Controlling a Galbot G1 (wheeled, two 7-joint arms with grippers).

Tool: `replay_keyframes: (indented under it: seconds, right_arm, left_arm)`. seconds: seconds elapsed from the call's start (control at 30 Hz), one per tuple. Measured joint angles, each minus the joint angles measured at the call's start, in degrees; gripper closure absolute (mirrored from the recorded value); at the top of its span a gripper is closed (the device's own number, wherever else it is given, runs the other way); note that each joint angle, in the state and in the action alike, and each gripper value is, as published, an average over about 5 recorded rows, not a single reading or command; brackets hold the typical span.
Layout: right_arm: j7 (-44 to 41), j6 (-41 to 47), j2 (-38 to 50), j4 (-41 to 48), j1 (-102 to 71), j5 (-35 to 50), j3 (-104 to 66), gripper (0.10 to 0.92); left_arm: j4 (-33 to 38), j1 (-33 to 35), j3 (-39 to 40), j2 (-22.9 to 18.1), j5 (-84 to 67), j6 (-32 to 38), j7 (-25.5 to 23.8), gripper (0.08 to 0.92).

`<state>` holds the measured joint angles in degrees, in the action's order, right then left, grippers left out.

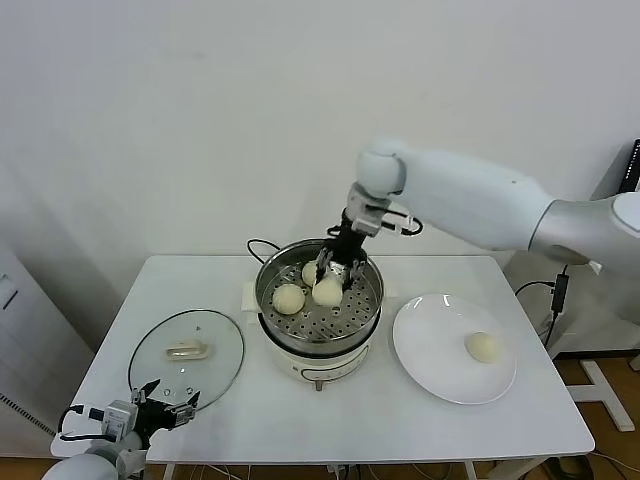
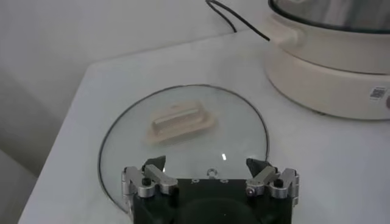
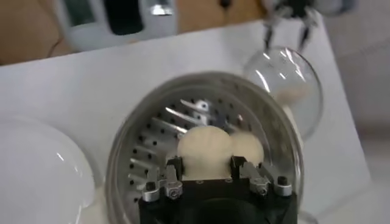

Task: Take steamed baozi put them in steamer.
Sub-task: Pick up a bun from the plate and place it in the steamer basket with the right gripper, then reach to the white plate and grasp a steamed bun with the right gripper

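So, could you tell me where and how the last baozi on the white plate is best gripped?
Probably from straight above, fingers closing across the widest part of the baozi. It sits alone on the plate, a smooth dome with open room all around, so either side suits.

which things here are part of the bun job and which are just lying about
Part of the job: three buns in the steamer, one of them held by the right gripper; one bun on the plate.

Lying about: glass lid, power cord, idle left gripper near the lid.
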<state>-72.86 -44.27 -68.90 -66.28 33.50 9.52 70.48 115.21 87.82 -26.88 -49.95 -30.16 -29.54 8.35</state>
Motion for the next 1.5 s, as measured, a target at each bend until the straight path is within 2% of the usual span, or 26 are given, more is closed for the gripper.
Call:
replay_keyframes:
  seconds: [0.63, 0.83, 1.07, 1.17, 1.5]
  right_arm:
    - [-0.5, -2.9, -3.6, -1.9, -7.2, -13.3, -2.7, 0.528]
    - [-0.1, -2.9, -4.2, -1.5, -8.9, -15.4, -3.5, 0.46]
    - [0.3, -2.9, -4.2, -0.9, -9.4, -17.4, -5.0, 0.271]
    - [0.4, -2.9, -3.9, -0.5, -9.2, -17.8, -5.7, 0.217]
    - [0.5, -2.9, -0.9, 4.3, -5.1, -18.4, -10.6, 0.203]
  left_arm:
    - [-0.4, 0.1, -0.2, 0.0, 0.0, 0.2, -0.1, 0.177]
    - [-0.7, -0.1, -0.1, 0.0, 0.0, 0.2, -0.1, 0.177]
    - [-0.9, -0.2, -0.1, 0.0, 0.0, 0.3, -0.1, 0.177]
    - [-0.9, -0.2, -0.1, 0.1, 0.0, 0.3, -0.1, 0.177]
    - [-0.8, 0.0, -0.6, 0.4, -0.1, 0.3, -0.1, 0.177]
